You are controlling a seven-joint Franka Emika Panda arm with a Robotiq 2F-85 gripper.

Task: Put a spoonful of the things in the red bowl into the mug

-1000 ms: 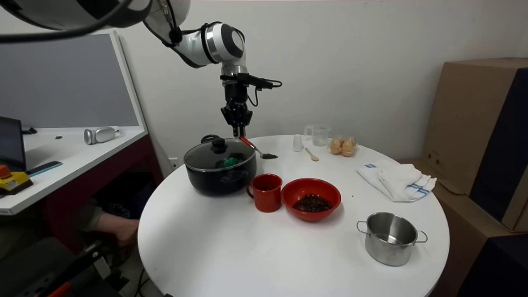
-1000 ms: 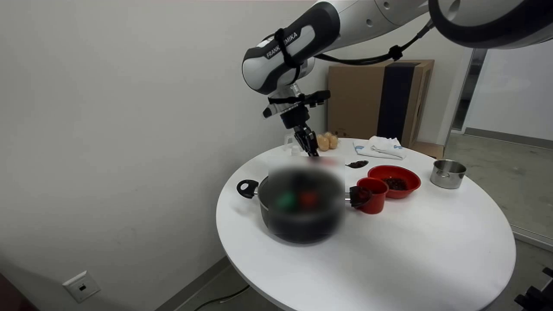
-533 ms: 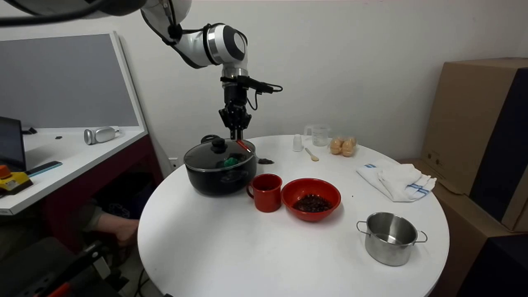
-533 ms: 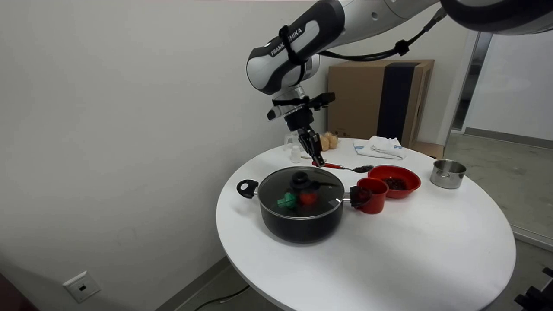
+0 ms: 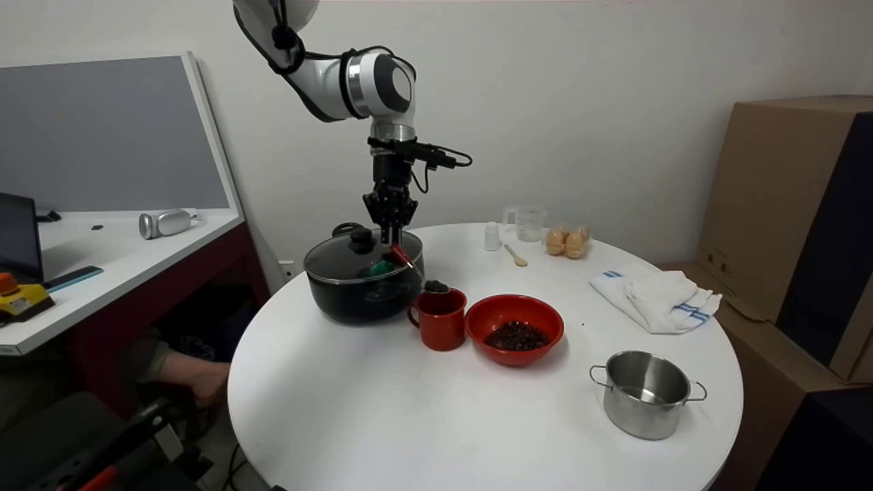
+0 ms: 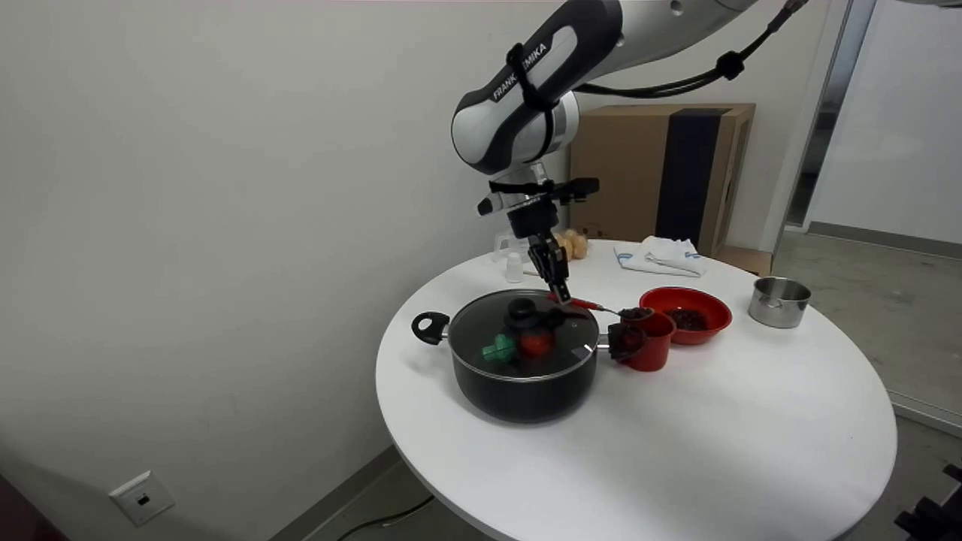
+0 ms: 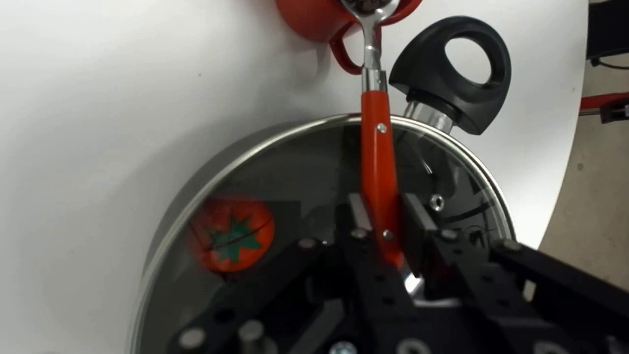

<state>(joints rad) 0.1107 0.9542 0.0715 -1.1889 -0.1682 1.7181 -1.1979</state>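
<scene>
My gripper (image 7: 384, 201) is shut on the red handle of a metal spoon (image 7: 377, 147). In both exterior views the gripper (image 5: 391, 240) (image 6: 562, 297) hangs over the lidded black pot's edge. The spoon's bowl holds dark pieces; it is at the mug's opening in the exterior views (image 5: 436, 288) (image 6: 636, 313) and is cut off in the wrist view. The red mug (image 5: 442, 327) (image 6: 652, 352) stands upright beside the pot and also shows in the wrist view (image 7: 309, 19). The red bowl (image 5: 496, 311) (image 6: 695, 299), with dark pieces in it, stands beside the mug.
The black pot (image 5: 358, 303) (image 6: 518, 394) has a glass lid; its side handle is close to the mug. A steel pot (image 5: 641, 406), a folded towel (image 5: 661, 300), eggs (image 5: 566, 242), a measuring cup (image 5: 530, 225), a white shaker (image 5: 492, 236) and a small wooden spoon (image 5: 516, 257) stand around.
My gripper has moved lower and, in an exterior view, to the right, carrying the spoon. The spoon's bowl has moved from behind the mug to its opening. The mug and bowl have not moved.
</scene>
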